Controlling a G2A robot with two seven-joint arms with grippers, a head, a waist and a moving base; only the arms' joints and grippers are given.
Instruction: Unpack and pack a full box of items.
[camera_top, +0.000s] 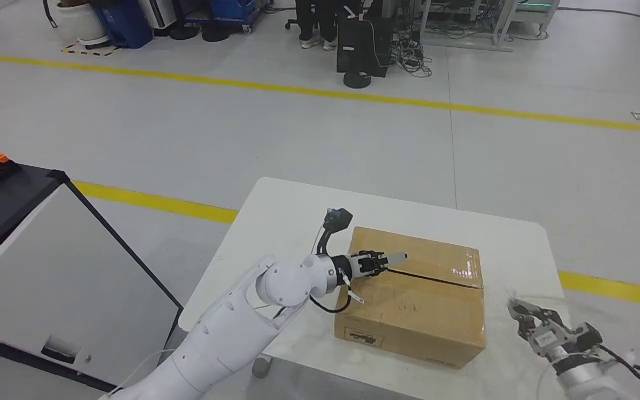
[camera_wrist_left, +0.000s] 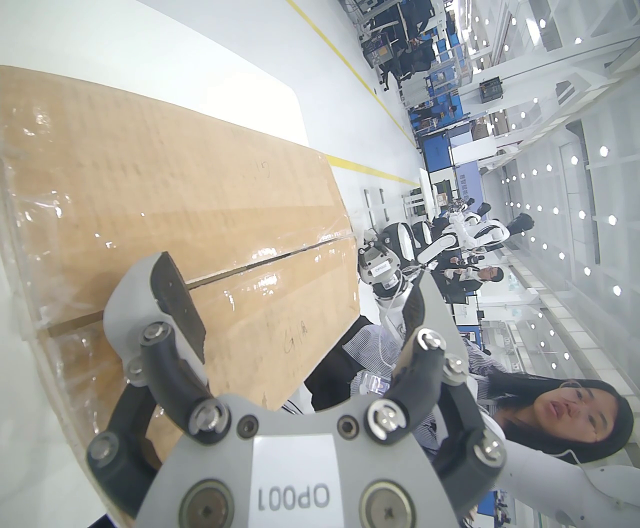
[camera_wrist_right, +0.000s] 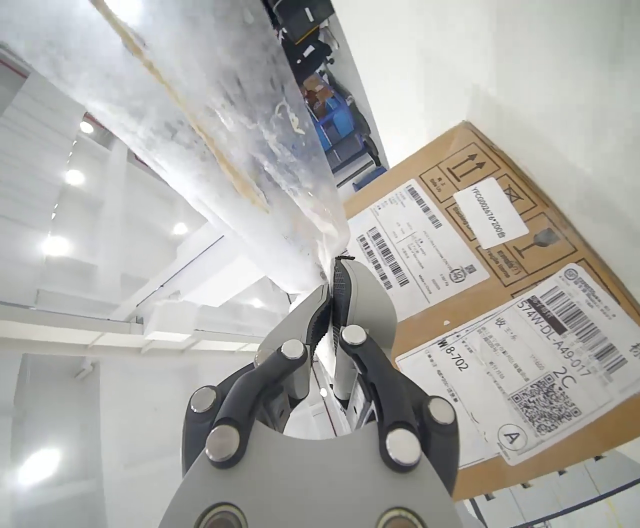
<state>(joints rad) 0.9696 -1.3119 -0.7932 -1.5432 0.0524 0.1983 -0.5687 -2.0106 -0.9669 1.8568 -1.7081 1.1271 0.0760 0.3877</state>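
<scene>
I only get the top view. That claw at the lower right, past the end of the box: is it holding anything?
Observer: Yes. The right gripper is shut on a strip of clear tape, which stretches away from its fingertips.
Operator: And the other claw, the one over the box, has it grabbed something too?
Observer: No. The left gripper is open with nothing in it, over the top of the box, by the seam between the flaps.
</scene>
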